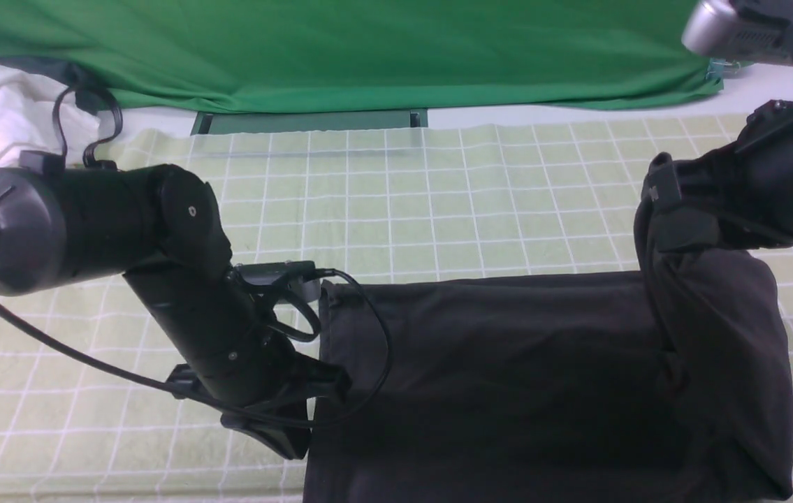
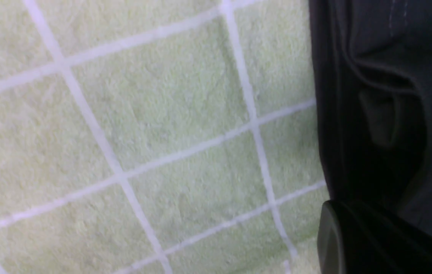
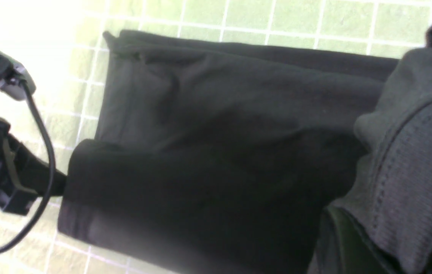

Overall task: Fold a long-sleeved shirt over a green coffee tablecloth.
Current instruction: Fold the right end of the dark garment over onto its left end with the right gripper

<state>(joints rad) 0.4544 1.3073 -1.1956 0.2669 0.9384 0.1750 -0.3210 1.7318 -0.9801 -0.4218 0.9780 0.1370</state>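
The long-sleeved shirt [image 1: 508, 377], black and folded into a wide band, lies on the green coffee tablecloth [image 1: 438, 209], which extends past it on every visible side. At the shirt's left edge, the left gripper [image 1: 330, 383] reaches in low, its jaws together and just beside the edge layers. Across the shirt's middle, the fabric lies flat and fairly smooth. At the shirt's right end, the right gripper [image 1: 668, 230] is clamped on the cloth and holds that end above the rest, so it hangs in a loose drape.

The step in hand looks like folding the right end over toward the left. To do it well, the right arm should carry the raised end level across the shirt's middle with its edges in line. The left gripper should pin its edge so the band neither slides nor bunches.
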